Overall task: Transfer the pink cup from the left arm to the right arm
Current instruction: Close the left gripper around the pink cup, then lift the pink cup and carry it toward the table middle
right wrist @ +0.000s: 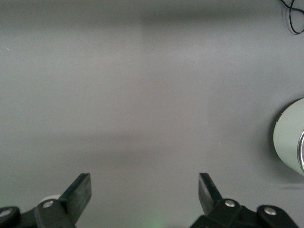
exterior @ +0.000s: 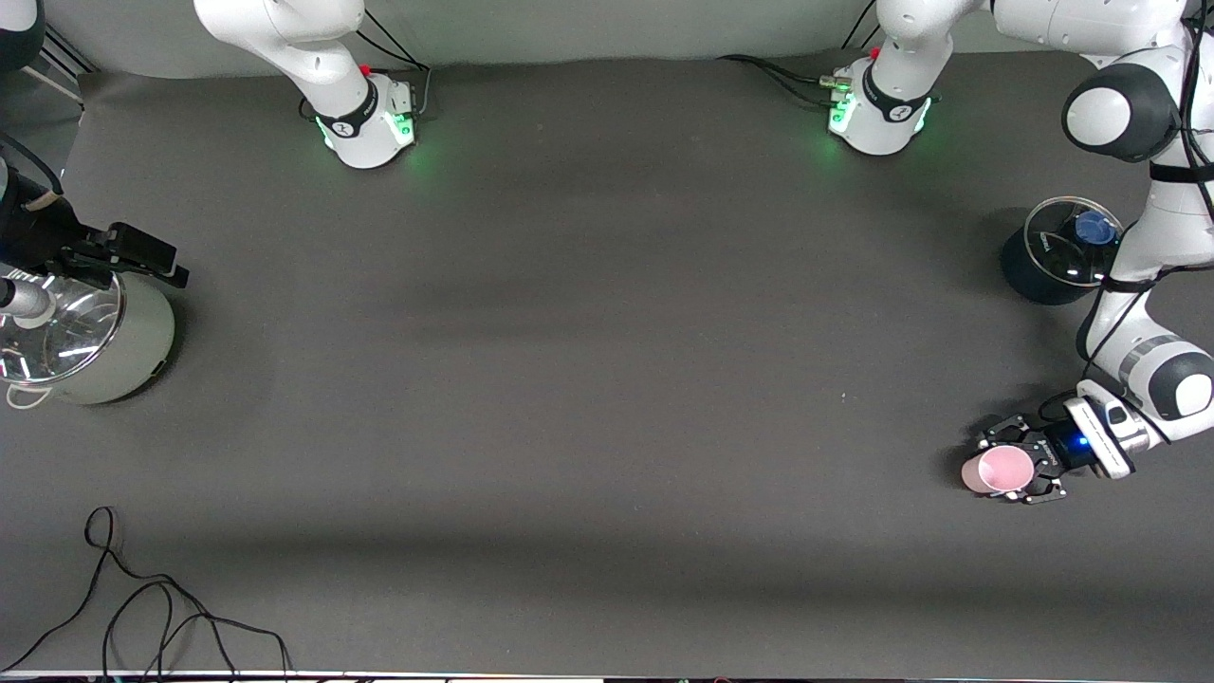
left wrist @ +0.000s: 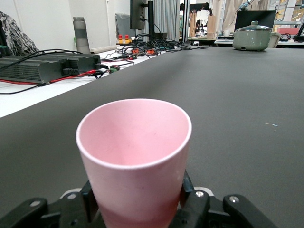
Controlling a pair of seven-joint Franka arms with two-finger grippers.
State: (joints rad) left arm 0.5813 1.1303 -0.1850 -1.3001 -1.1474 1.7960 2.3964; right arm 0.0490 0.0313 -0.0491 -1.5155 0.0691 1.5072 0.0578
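The left gripper (exterior: 1017,471) is closed around the small pale pink plastic cup (exterior: 996,470), low near the table's corner at the left arm's end. The handover is not yet done: the right gripper (right wrist: 145,194) waits wide open over the right arm's end.

You have even, fairly bright overhead light on a dark grey table (exterior: 588,332), with soft broad shadow bands across it. Green glow spills from both arm bases. Glare streaks the glass lid (exterior: 59,327) of the pale pot. The pink cup (left wrist: 135,161) looks sharp; the clutter past the table's edge looks softer
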